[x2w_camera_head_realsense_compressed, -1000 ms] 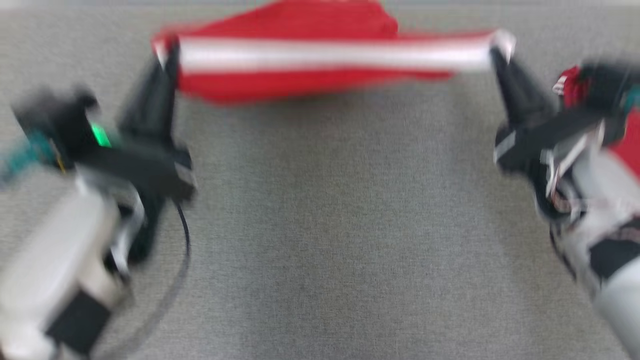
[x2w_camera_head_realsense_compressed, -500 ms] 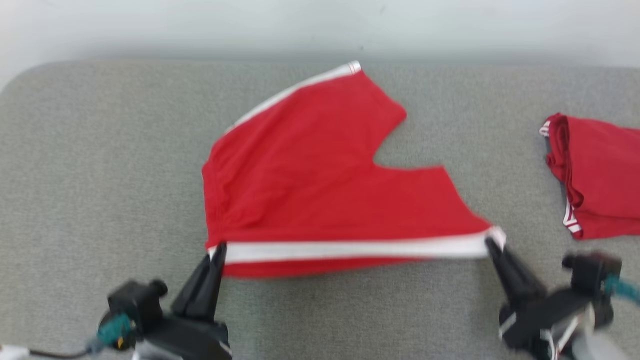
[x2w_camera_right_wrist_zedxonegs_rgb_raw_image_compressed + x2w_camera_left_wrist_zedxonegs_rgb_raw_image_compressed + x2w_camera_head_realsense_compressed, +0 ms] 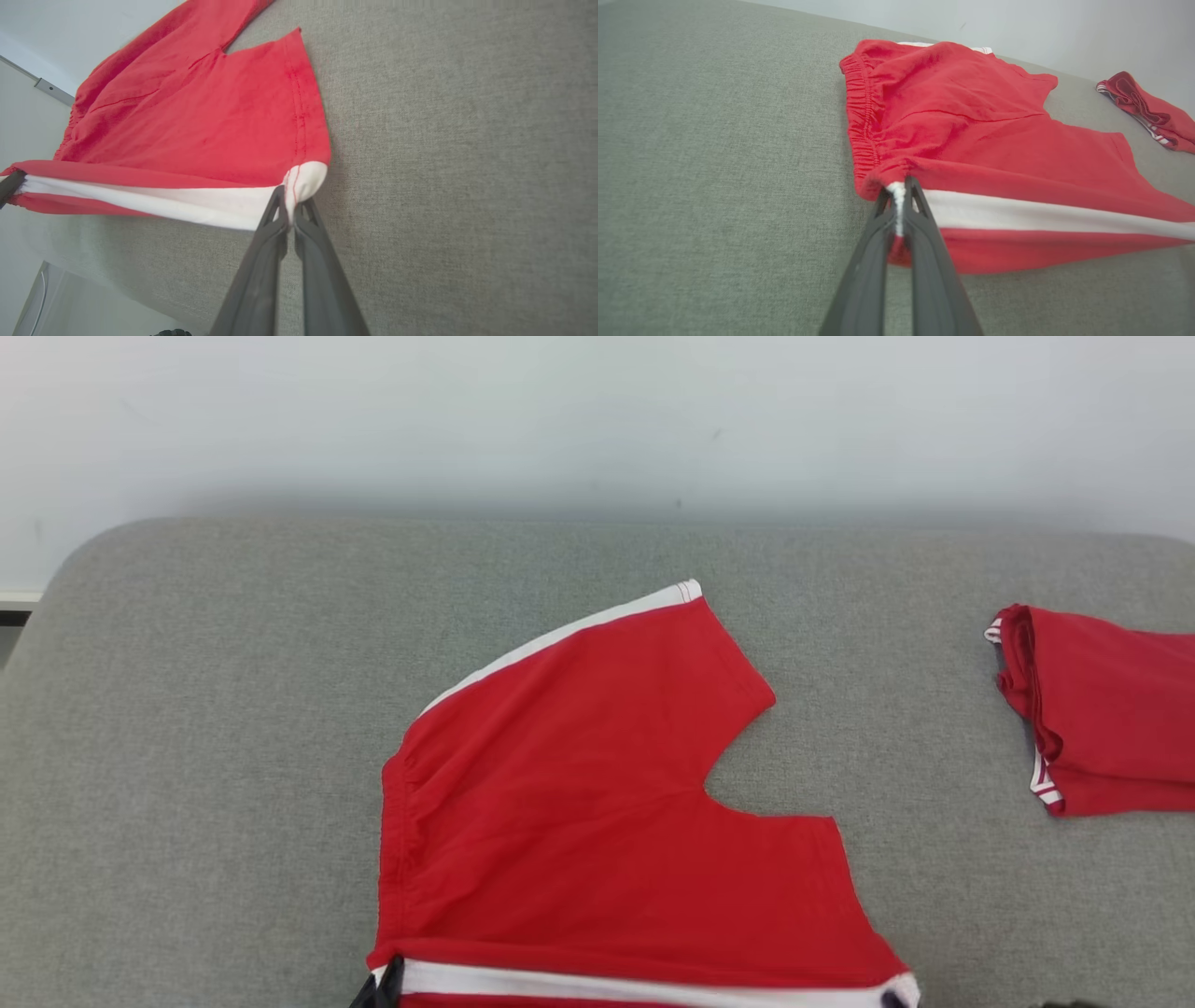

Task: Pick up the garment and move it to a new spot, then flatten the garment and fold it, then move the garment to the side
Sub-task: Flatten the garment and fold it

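The garment (image 3: pixel 579 821) is a pair of red shorts with a white side stripe, spread on the grey padded surface (image 3: pixel 187 728). Its near edge, the stripe, is stretched taut between my two grippers. My left gripper (image 3: pixel 899 189) is shut on the waistband end of the stripe and peeks in at the head view's bottom edge (image 3: pixel 385 985). My right gripper (image 3: pixel 289 198) is shut on the hem end of the stripe, with its tip just visible in the head view (image 3: pixel 892 999). The far leg lies flat, and the waistband (image 3: pixel 861 121) runs along the left.
A second red garment (image 3: pixel 1102 709), folded with white trim, lies at the right on the same surface, also seen in the left wrist view (image 3: pixel 1148 107). A pale wall (image 3: pixel 597 420) runs behind the surface's far edge. The rounded left corner (image 3: pixel 65 569) of the surface shows.
The head view has tilted up, so the grippers have slid to its bottom edge. The garment, bunched a second ago, now lies spread out beyond the held stripe. Both grips are unchanged.
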